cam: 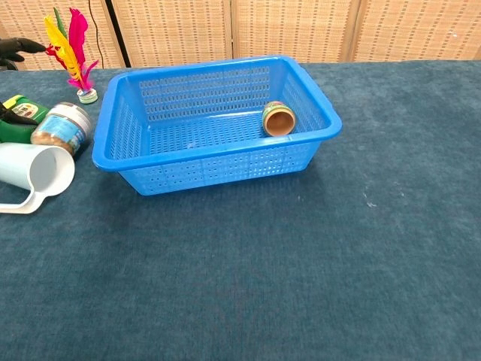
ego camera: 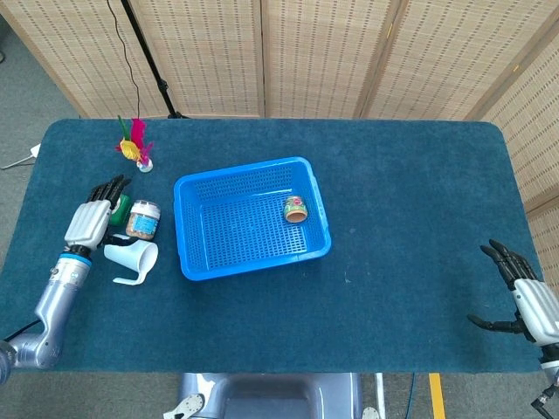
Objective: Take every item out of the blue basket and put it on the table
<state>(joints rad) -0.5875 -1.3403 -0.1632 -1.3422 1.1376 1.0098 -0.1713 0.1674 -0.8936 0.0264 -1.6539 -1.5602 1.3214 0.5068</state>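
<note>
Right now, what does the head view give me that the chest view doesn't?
Only the head view shows the right hand, open off the table's near right corner, and the whole left hand. Both views look into the small can's open mouth. Both show the blue basket, jar, white cup, green box and shuttlecock.

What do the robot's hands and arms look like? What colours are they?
The left hand has a pale ribbed back, like white armour, and black fingers. A thin blue ring sits at its wrist, then a smooth silver-grey arm. The right hand matches: black fingers, a pale shell. Its arm is out of view.
</note>
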